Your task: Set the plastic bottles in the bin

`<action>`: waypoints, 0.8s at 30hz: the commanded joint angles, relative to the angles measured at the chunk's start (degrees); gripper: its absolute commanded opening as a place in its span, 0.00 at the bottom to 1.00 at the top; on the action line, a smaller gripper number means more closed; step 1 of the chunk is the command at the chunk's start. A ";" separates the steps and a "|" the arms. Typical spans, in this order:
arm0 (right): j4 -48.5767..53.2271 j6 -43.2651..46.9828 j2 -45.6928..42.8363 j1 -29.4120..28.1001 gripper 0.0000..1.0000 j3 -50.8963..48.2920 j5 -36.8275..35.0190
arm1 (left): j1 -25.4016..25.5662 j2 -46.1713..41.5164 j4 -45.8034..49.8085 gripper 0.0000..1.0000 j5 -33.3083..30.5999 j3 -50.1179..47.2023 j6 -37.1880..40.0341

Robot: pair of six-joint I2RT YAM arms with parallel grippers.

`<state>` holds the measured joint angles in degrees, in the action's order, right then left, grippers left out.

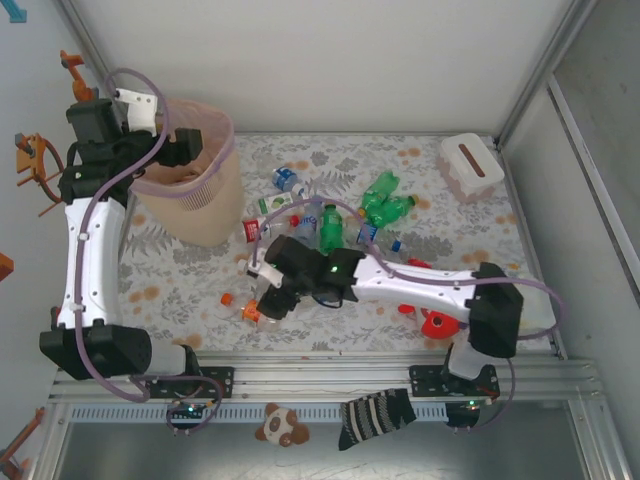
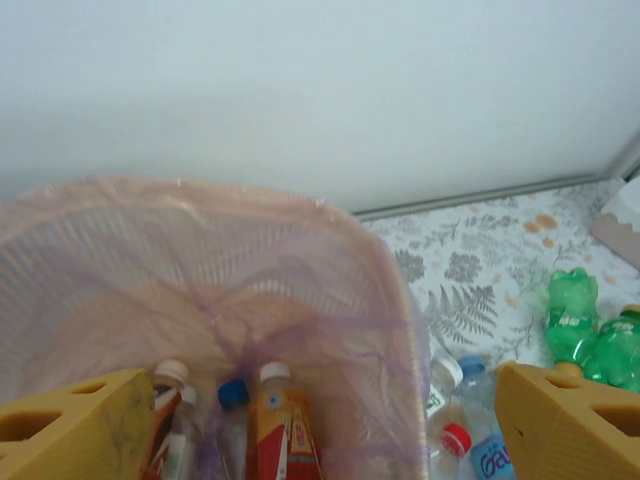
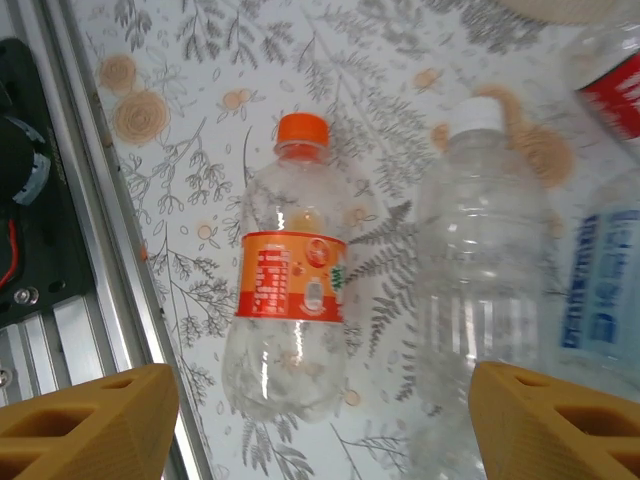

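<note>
Right wrist: right gripper [image 3: 320, 425] wide open above orange-capped bottle [image 3: 292, 300], holding nothing. Left gripper [image 2: 320, 425] open, empty, over bin [image 2: 150, 250].

Plastic bottles [image 1: 331, 228] lie scattered beside the upright beige bin [image 1: 205, 205].

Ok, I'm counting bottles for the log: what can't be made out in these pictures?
Bin contents: top view, left arm partly covers the mouth; left wrist view, bottom edge crops the bottles inside.
Pile of bottles: top view, right arm hides part.
Blue-labelled bottle: right wrist view, edge crops it.
</note>
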<state>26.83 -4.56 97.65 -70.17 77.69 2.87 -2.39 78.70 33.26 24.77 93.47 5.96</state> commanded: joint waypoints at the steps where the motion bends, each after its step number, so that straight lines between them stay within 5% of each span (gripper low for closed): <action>1: 3.15 -2.78 4.17 -1.67 0.76 4.23 -2.26 | -0.24 -0.73 -2.76 0.88 1.24 -0.75 -0.33; 24: 9.93 -1.38 23.41 -3.13 0.78 16.71 -5.83 | -1.56 -1.70 -6.62 0.88 5.32 -2.77 -3.73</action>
<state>34.06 -6.44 119.83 -73.12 92.73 -1.08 -3.84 78.37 28.58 28.29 91.35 3.29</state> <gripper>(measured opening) 0.784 0.880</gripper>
